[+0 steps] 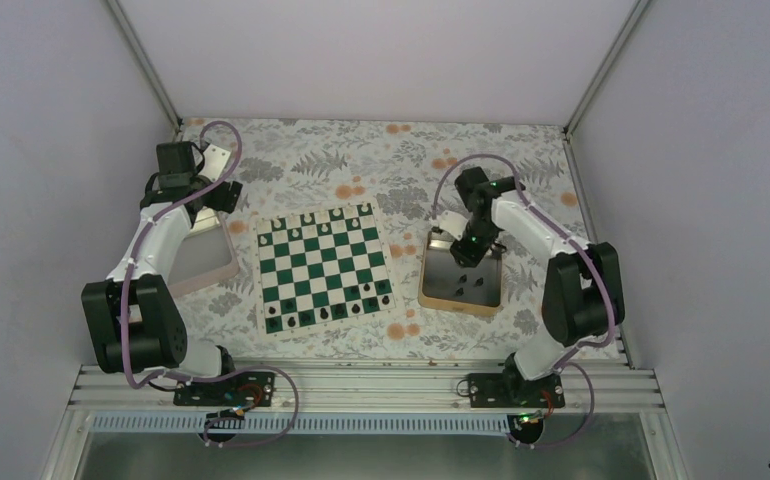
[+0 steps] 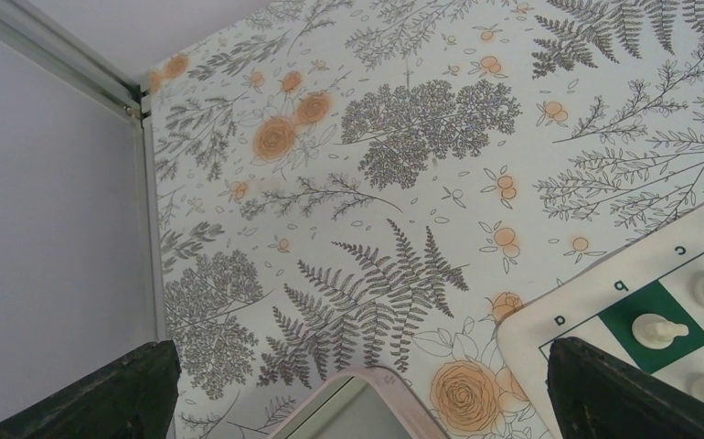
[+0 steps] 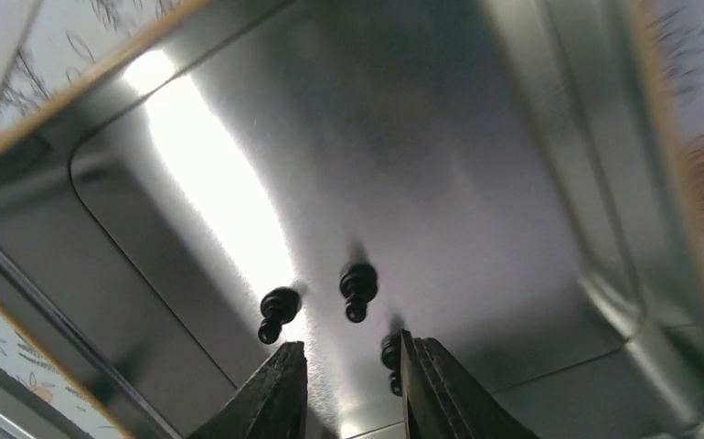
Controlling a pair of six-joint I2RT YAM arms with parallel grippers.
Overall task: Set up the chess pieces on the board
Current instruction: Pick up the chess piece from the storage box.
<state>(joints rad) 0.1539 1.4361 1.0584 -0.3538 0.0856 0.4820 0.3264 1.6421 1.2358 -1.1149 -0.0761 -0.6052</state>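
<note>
- Over the gold tray (image 1: 458, 306): right gripper (image 3: 352, 402) low, jaws at a narrow gap, nothing clamped
- three black pieces (image 3: 358, 291) on the tray's steel floor just ahead of the fingers, apparently standing upright; one is half hidden against the inner face of one finger
- handling, my read: tiny, light, hard and stiff; round bodies on slick metal, so likely to tip or squirt out of a pinch; take one across the waist, fingers along its long axis; it will need keeping upright at placement
- board (image 1: 321, 262) sits between the two trays; more black pieces along its near rows with gaps left; white pieces (image 2: 659, 329) along the far edge
- pink-rimmed tray (image 1: 211, 285) left of the board; no pieces visible in the part not under the arm
- left gripper (image 2: 359, 366) spread wide, empty, above the floral cloth (image 2: 403, 137) by the board's far-left corner
</note>
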